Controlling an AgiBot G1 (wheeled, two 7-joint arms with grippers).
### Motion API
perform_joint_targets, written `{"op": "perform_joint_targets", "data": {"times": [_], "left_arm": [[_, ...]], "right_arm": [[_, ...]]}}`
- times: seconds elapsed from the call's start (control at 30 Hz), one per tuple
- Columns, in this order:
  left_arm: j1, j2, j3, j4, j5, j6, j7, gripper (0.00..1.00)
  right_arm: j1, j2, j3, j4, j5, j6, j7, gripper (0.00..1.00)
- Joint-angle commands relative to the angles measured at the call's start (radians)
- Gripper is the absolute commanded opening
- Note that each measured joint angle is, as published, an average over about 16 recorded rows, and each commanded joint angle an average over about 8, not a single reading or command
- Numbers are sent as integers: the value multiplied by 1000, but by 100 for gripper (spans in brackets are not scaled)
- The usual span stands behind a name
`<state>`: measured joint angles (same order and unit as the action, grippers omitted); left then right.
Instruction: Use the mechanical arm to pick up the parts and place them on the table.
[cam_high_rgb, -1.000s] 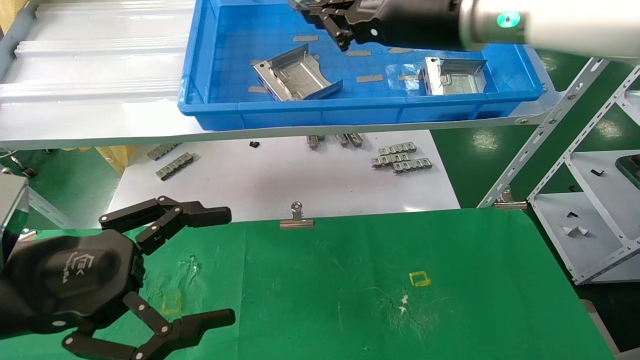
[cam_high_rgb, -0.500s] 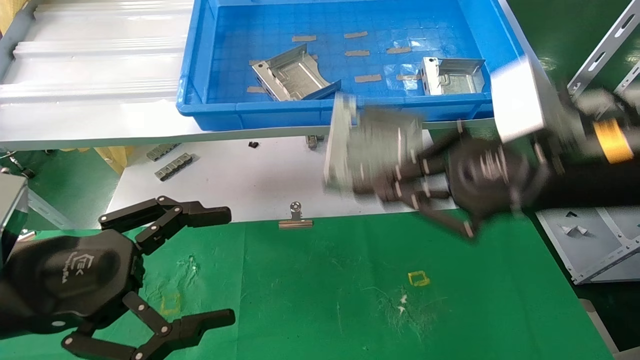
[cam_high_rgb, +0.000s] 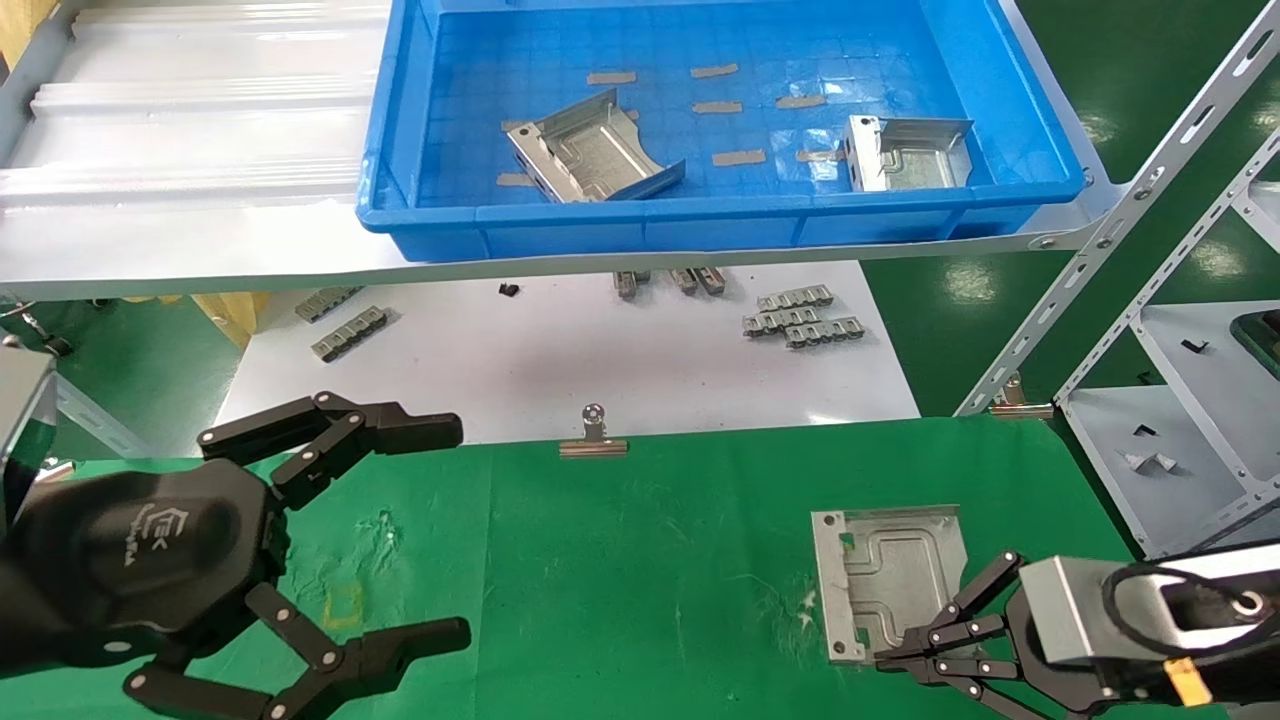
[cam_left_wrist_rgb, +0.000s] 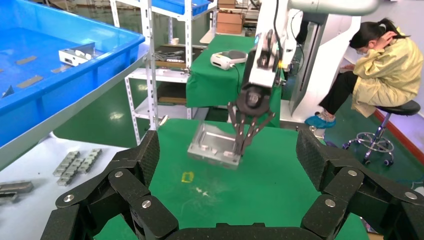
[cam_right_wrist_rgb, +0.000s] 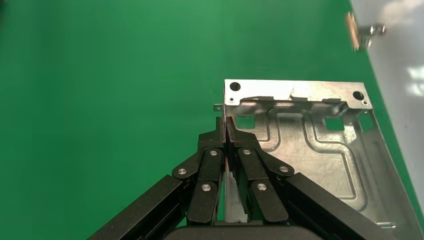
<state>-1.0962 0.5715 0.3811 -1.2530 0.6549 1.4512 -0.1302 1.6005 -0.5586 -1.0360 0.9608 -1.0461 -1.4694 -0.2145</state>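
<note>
My right gripper (cam_high_rgb: 885, 660) is shut on the edge flange of a silver stamped part (cam_high_rgb: 890, 575) and holds it flat, low over the right front of the green table (cam_high_rgb: 650, 560). In the right wrist view the fingertips (cam_right_wrist_rgb: 226, 127) pinch the flange of the part (cam_right_wrist_rgb: 310, 150). The left wrist view shows this part (cam_left_wrist_rgb: 212, 145) hanging just above the cloth, behind a yellow square (cam_left_wrist_rgb: 187, 176). Two more parts (cam_high_rgb: 590, 150) (cam_high_rgb: 910, 150) lie in the blue bin (cam_high_rgb: 700, 215). My left gripper (cam_high_rgb: 455, 530) is open and empty over the table's left front.
The bin stands on a silvery ribbed shelf (cam_high_rgb: 180, 130). A white board (cam_high_rgb: 560, 350) beyond the table carries grey toothed strips (cam_high_rgb: 800, 312). A binder clip (cam_high_rgb: 593, 435) sits at the table's far edge. A metal rack (cam_high_rgb: 1180, 400) stands at the right.
My right gripper swung from over the blue bin down to the right front of the table, carrying the part. The left arm has not moved.
</note>
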Motion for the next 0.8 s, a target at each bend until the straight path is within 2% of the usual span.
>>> {"op": "perform_joint_targets", "data": {"times": [0.03,0.3,0.43,0.47,0.5,0.7,0.77,0.8], "left_arm": [[0,0,0,0,0,0,0,100],[0,0,0,0,0,0,0,100],[0,0,0,0,0,0,0,100],[0,0,0,0,0,0,0,100],[0,0,0,0,0,0,0,100],[0,0,0,0,0,0,0,100],[0,0,0,0,0,0,0,100],[0,0,0,0,0,0,0,100]], "right_arm": [[-36,-1,-8,-27,-16,21,-63,0],[-99,-106,-4,-231,-23,129,-211,0],[-111,-171,3,-336,-8,150,-251,0],[-112,-186,3,-360,-5,151,-260,4],[-112,-200,3,-383,-4,150,-270,11],[-100,-262,-1,-502,-8,128,-320,86],[-96,-276,-1,-536,-9,122,-338,100],[-95,-283,-1,-552,-8,120,-347,100]]}}
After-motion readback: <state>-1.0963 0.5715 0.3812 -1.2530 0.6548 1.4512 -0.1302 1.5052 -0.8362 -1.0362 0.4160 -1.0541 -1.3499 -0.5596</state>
